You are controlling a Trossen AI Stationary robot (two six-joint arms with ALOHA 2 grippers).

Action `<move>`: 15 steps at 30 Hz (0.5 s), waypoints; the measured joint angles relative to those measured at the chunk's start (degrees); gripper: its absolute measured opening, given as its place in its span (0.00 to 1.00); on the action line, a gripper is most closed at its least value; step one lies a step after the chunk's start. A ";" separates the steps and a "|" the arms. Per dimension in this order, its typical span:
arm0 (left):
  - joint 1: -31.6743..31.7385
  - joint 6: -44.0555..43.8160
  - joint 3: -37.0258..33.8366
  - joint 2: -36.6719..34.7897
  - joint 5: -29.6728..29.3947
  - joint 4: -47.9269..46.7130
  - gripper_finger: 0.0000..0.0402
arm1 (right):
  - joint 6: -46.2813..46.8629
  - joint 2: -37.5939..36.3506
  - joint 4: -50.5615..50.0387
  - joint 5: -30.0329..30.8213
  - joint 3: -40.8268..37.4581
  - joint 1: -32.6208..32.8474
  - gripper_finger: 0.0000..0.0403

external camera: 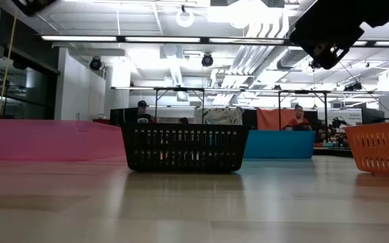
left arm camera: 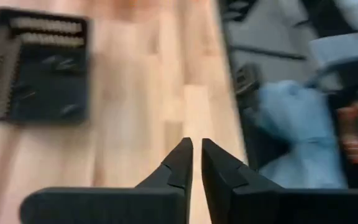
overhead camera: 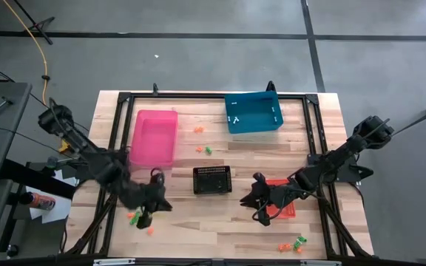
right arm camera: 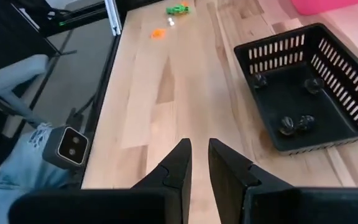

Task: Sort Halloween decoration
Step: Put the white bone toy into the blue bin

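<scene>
The left wrist view is smeared, so the black bin (left arm camera: 39, 65) there is only a dark block and whatever lies beside the table edge cannot be made out. From table height the red bin (external camera: 381, 148) is cut off at the picture's edge, and the blue bin (external camera: 279, 144) is almost fully visible just right of the black one. From above there are four bins: one pink bin (overhead camera: 154, 137), one blue, one black in the middle and one red, mostly covered by the right arm. The Halloween decoration lies scattered on the table (overhead camera: 220, 222): two or three orange and green trinkets (overhead camera: 203, 148) between the pink and blue bins, a small cluster of trinkets by the left gripper (overhead camera: 140, 218) near the front left, another cluster (overhead camera: 293, 243) at the front right, two white pieces (overhead camera: 234, 117) in the blue bin, and about four dark pieces (right arm camera: 296, 123) in the black bin; exact counts of the clusters are hard to tell. The left gripper (left arm camera: 196, 163) hovers over the front-left table with only a thin slit between its fingers and nothing in them. The right gripper (right arm camera: 199, 163) hangs just off the red bin, fingers parted by a narrow gap, empty.
</scene>
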 joint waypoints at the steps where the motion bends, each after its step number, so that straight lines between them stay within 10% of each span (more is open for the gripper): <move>1: -1.83 -2.06 2.64 1.73 -2.55 -3.14 0.07 | -0.12 0.00 -0.58 0.01 0.00 -0.01 0.12; 15: -9.92 -19.52 11.44 24.33 10.09 -26.00 0.41 | -1.23 0.00 -2.48 2.51 0.00 -0.01 0.12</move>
